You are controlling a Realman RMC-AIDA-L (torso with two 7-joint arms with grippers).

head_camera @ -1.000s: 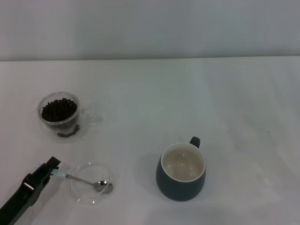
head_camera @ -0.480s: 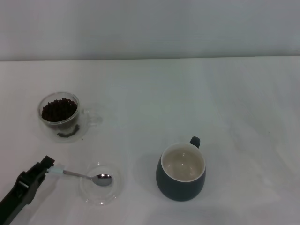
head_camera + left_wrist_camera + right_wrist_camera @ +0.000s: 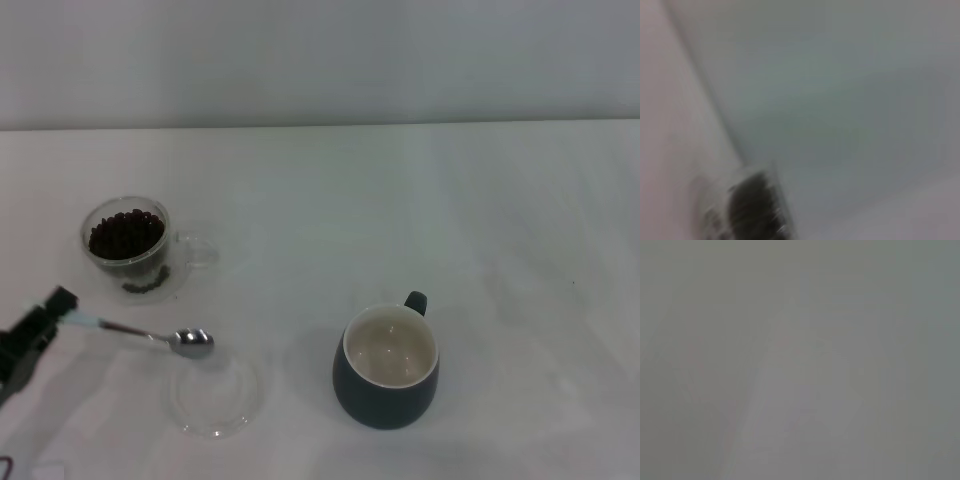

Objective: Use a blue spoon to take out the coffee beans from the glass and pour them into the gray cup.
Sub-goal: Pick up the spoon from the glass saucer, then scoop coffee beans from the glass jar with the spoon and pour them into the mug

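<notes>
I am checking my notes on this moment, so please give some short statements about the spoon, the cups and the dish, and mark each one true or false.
1. The left end effector holds the spoon by its handle. True.
2. The spoon bowl rests inside the dish. False: it is lifted clear of the dish, which is empty.
3. The beans are in the glass. True.
4. The gray cup already holds beans. False: its cream inside is empty.
5. The right end effector is above the gray cup. False: it is not in the head view.
</notes>
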